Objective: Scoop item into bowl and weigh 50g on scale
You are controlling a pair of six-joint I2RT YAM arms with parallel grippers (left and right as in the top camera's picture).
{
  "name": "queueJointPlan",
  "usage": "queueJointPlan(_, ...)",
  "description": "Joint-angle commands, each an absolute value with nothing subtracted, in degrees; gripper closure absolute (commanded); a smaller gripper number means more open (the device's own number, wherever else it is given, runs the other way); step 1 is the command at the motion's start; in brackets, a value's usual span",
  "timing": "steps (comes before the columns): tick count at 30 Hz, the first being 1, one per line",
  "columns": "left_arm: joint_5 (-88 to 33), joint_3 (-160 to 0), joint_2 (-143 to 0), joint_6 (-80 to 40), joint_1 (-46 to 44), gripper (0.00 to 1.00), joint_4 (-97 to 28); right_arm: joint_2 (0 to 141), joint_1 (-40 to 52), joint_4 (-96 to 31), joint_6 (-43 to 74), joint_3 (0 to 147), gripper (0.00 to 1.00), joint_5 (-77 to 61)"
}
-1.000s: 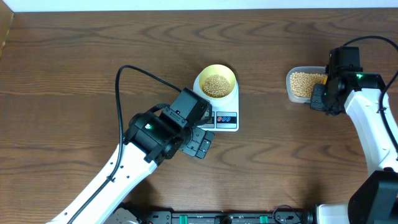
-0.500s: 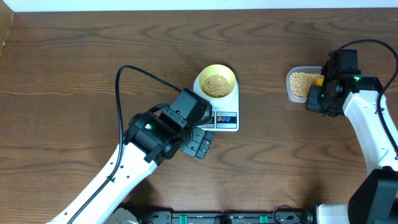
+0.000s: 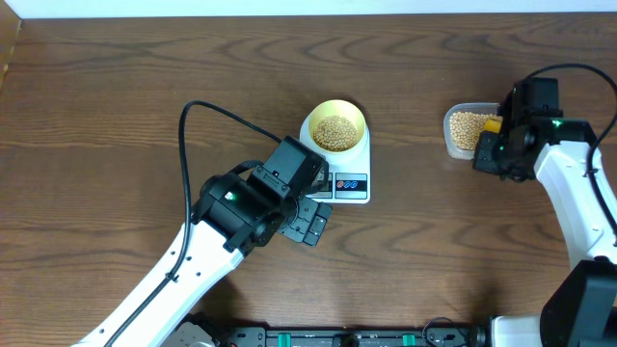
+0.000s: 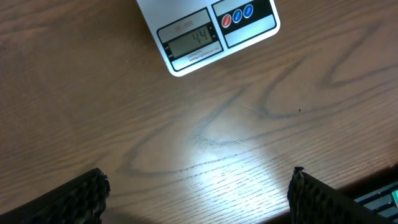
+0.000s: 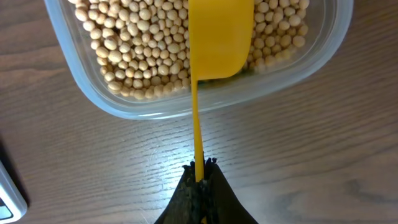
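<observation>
Many small round tan-beige beans [image 3: 335, 132] fill the small round pale-yellow bowl [image 3: 356, 113], which sits on the far end of the white rounded-rectangular digital scale [image 3: 353, 187] near the middle of the brown wooden tabletop [image 3: 116, 96]. The scale's small grey display [image 4: 191, 42] appears to read forty-four, so the bowl looks a little short of the target. More beans lie in the clear rectangular plastic tub [image 5: 124, 109], well apart to the right. There the right tool [image 5: 199, 171] is clenched on the thin handle of the yellow plastic scoop [image 5: 217, 37], whose cup end rests down among the beans at the tub's near side. I cannot tell whether the cup has taken any in. The left tool [image 3: 310, 220] hangs released just in front of the scale, fingers [image 4: 74, 199] spread wide with nothing between them, its camera looking at the display. I judge the step in hand to be a top-up scoop for the last few grams. The next move calls for a small load, not a heaped one. The cup should be lifted level over the tub wall and carried across the bare wood to the bowl. It should then be tipped slowly so the beans trickle in a few at a time, stopping once the reading reaches fifty. A full dump would likely overshoot.
</observation>
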State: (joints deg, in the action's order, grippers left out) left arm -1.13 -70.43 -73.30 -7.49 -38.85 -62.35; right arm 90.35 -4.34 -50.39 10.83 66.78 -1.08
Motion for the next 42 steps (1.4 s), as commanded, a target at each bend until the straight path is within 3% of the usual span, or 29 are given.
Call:
queueJointPlan(1,-0.4,-71.81,-73.08,-7.18,-38.98,0.06,-62.33,90.24,-5.41,-50.02,10.2,65.25,0.99,-4.12)
queueJointPlan(42,-0.4,-71.81,-73.08,-7.18,-38.98,0.06,-62.33,92.2,-10.85,-47.33,5.41,64.69,0.99,-19.29)
